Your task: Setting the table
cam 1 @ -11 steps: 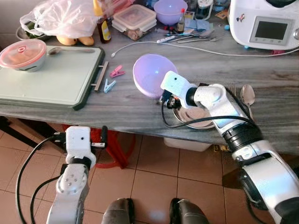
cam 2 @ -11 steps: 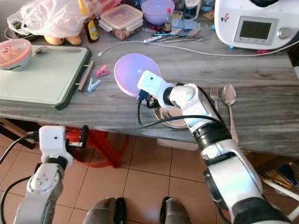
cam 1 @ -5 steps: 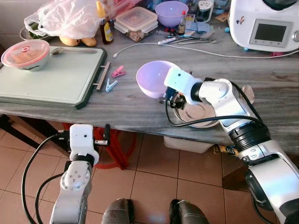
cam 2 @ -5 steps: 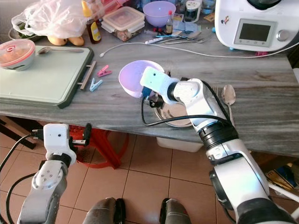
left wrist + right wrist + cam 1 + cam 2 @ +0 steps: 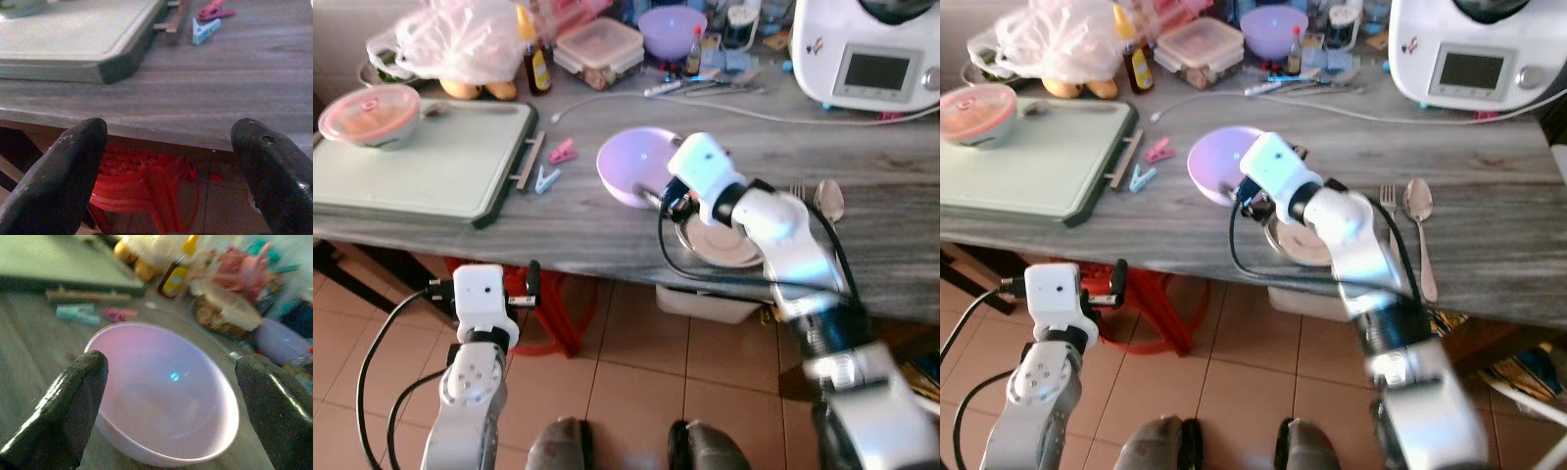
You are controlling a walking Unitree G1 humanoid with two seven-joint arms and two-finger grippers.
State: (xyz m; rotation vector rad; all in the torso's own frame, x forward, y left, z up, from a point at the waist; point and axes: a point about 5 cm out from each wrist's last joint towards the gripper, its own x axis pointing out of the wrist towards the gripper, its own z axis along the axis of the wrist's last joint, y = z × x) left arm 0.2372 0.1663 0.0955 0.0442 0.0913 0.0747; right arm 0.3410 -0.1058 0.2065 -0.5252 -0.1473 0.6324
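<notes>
The pale lilac plastic bowl (image 5: 634, 166) sits upright on the grey wood-grain table (image 5: 578, 220), just beside a round metal plate (image 5: 724, 243) that lies near the table's front edge, with a steel fork (image 5: 1390, 201) and a steel spoon (image 5: 1419, 220) laid out on the plate's far side. The right gripper (image 5: 168, 396) has its two black fingers spread wide apart, facing the bowl's open mouth from close by and holding nothing; from the wrist camera the bowl rests free between the line of the fingers. The likeliest trouble, as I judge it, is a nudge: the bowl is light, its rounded base looks small, and any sweep of the wrist or its dangling black cable (image 5: 671, 264) could push it sideways or tip it onto the plate. The plate itself reaches close to the edge, so a bump from the forearm might send it towards the tiled floor (image 5: 636, 392). The left gripper (image 5: 168, 161) is held slightly above table height with its fingers also apart and empty, pointed at the table's edge and a red plastic stool (image 5: 146, 196); moving forward or down carelessly, it could strike the front edge of the table.
</notes>
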